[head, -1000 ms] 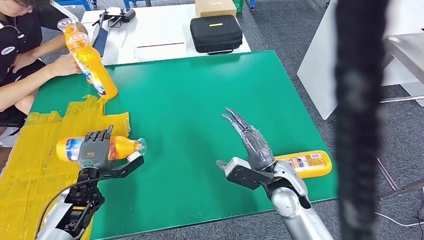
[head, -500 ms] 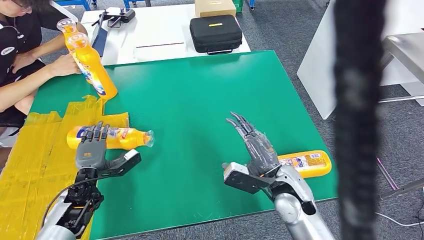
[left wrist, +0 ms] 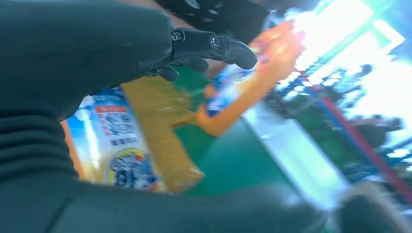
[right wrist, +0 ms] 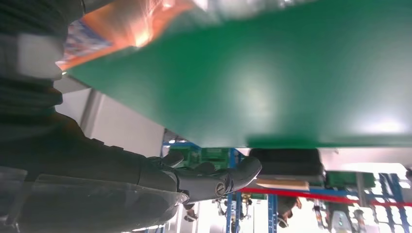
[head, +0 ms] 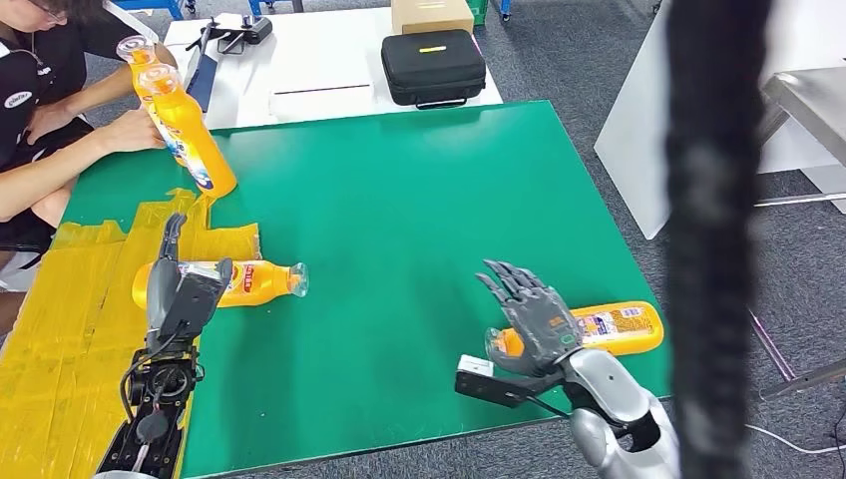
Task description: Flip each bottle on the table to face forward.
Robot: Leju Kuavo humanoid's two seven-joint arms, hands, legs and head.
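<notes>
A green table (head: 399,200) seen from above, with yellow tape (head: 70,309) covering its near-left part; the left hand (head: 180,289) sits at about eight o'clock, fingers apart and pointing away, hovering over the base end of a lying orange bottle (head: 254,281), not gripping it; this bottle lies on its side at the tape's edge, clear cap toward three o'clock, label up. The right hand (head: 529,314) is at about five o'clock, fingers spread, holding nothing, just in front of a second bottle (head: 614,326) that lies flat near the table's near-right edge. At ten o'clock a person (head: 40,120) seated at the far-left corner has a hand by two upright orange bottles (head: 185,125), bases on the table. Beyond, at twelve o'clock, a white table (head: 299,70) bears a black case (head: 432,65) and a cardboard box (head: 431,14). The left wrist view is blurred, showing a label close by the hand.
</notes>
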